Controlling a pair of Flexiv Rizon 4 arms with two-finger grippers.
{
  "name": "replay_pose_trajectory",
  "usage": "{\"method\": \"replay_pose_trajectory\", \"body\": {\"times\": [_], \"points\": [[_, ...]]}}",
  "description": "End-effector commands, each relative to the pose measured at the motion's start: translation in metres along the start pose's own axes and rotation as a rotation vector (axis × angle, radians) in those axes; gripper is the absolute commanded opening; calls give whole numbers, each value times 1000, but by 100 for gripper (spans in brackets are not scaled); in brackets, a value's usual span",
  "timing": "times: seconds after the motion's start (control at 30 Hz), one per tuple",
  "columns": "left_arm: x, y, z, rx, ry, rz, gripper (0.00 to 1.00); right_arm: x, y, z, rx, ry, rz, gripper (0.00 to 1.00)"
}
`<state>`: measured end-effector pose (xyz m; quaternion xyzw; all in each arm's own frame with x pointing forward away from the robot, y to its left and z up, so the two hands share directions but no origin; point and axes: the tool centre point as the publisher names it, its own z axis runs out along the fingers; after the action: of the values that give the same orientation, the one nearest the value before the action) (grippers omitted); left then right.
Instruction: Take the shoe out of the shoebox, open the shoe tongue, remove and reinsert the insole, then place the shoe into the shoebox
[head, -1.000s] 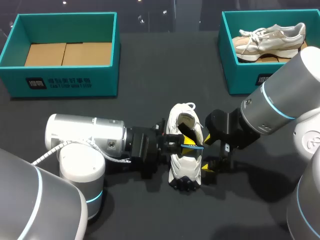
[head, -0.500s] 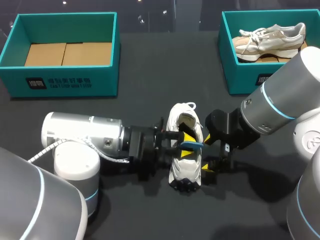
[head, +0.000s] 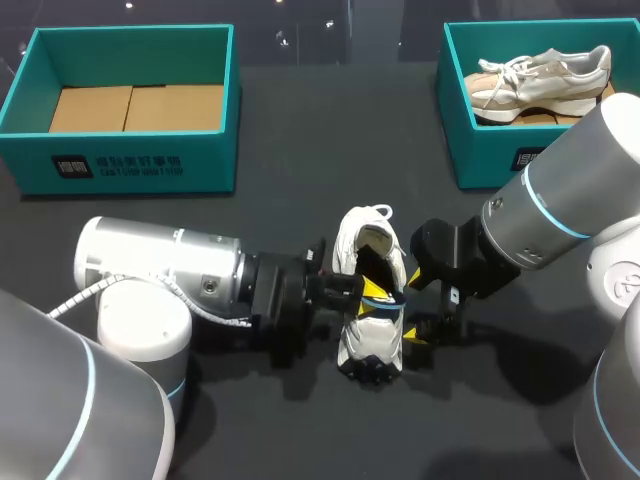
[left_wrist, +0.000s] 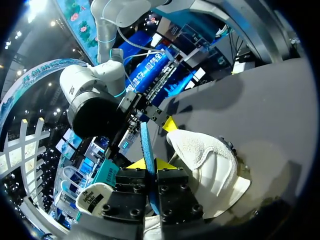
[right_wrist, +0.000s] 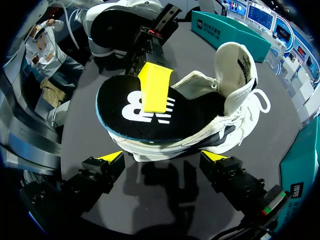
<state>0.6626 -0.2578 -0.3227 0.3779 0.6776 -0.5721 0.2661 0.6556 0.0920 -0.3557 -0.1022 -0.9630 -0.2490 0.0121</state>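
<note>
1. Already the white mesh sneaker (head: 370, 300) is out of its box. It stands on the dark bench (head: 300, 140), well apart from both teal cardboard shoeboxes. The empty shoebox (head: 130, 165) is behind the sneaker on the left arm's side. The second shoebox (head: 470, 150), holding a beige sneaker (head: 540, 80), is behind it on the right arm's side.
2. The tongue step looks done: the white padded tongue (right_wrist: 235, 65) stands up and back from the white sneaker's opening.
3. The insole step is in hand. The black foam insole with a blue edge (right_wrist: 117, 120) lies over the sneaker's opening. Its heel end sits above the collar and its front end is tucked in under the tongue. The left jaws are clenched on the insole from the sneaker's side, with one yellow fingertip (right_wrist: 154, 90) flat on its top. Whether the insole is coming out or going back in cannot be told from this moment alone.
4. The right jaws are released and spread wide just beside the sneaker's other side, holding nothing.
5. Left to do, at the least: seat the insole flat inside the sneaker, then carry the sneaker into a shoebox, most likely the empty one.
</note>
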Motion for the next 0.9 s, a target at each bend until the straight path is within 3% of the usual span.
{"method": "replay_pose_trajectory", "body": {"times": [0.03,0.43,0.7,0.9], "points": [[4,3,2,-15,15,33,0,1,0,1,1,-4,0,100],[10,31,8,-89,20,115,0,1,0,1,1,-4,0,100],[10,53,14,-151,39,60,0,1,0,1,1,-4,0,100],[9,52,10,-140,39,16,0,1,0,1,1,-4,0,100]]}}
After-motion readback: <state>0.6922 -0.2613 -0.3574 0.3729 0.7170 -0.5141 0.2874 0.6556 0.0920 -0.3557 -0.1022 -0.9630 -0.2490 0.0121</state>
